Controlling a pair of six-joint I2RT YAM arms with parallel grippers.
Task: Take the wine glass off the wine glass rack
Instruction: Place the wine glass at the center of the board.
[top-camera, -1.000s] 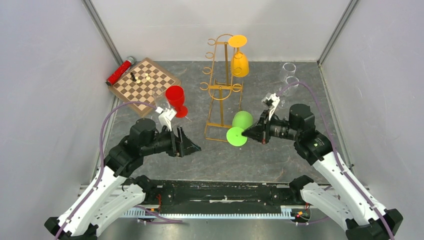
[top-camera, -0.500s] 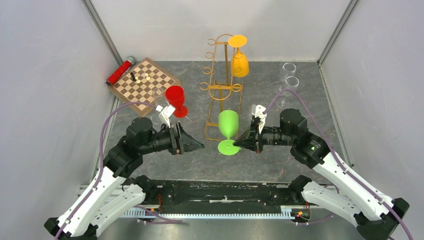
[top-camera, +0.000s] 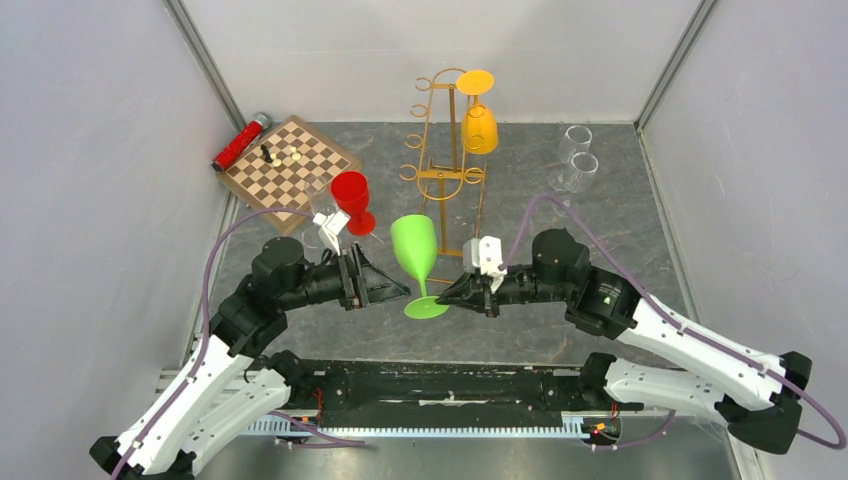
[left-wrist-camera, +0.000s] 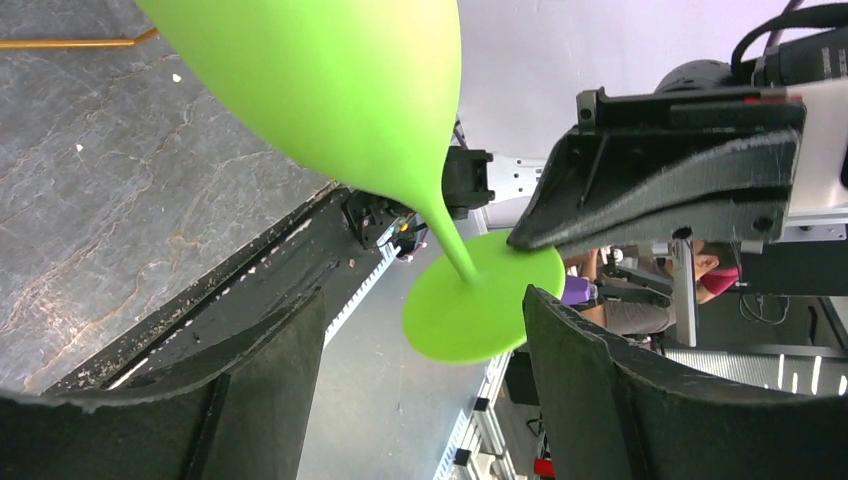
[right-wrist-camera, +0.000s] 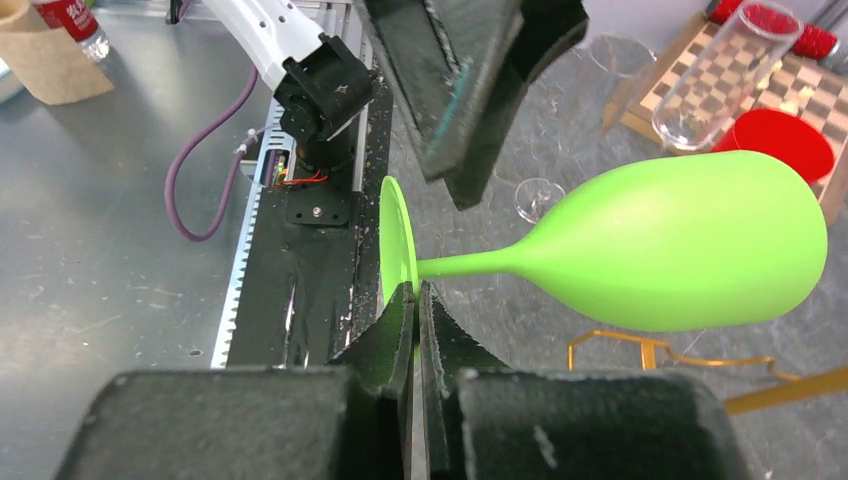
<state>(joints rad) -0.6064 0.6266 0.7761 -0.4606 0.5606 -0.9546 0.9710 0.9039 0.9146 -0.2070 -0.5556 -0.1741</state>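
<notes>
wine glass (left-wrist-camera: 330, 90): bowl cut off | chess pieces (top-camera: 267, 151): too small, maybe pawns

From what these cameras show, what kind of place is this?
Probably a lab test cell: plain grey walls box in the table, left arm and right arm sit on a rail, props are mixed: gold rack, chessboard, green glass.

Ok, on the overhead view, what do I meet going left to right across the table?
Red can → chessboard → red cup → gold rack → two clear glasses. The green glass and the yellow glass overlap the rack, so they are left out.
</notes>
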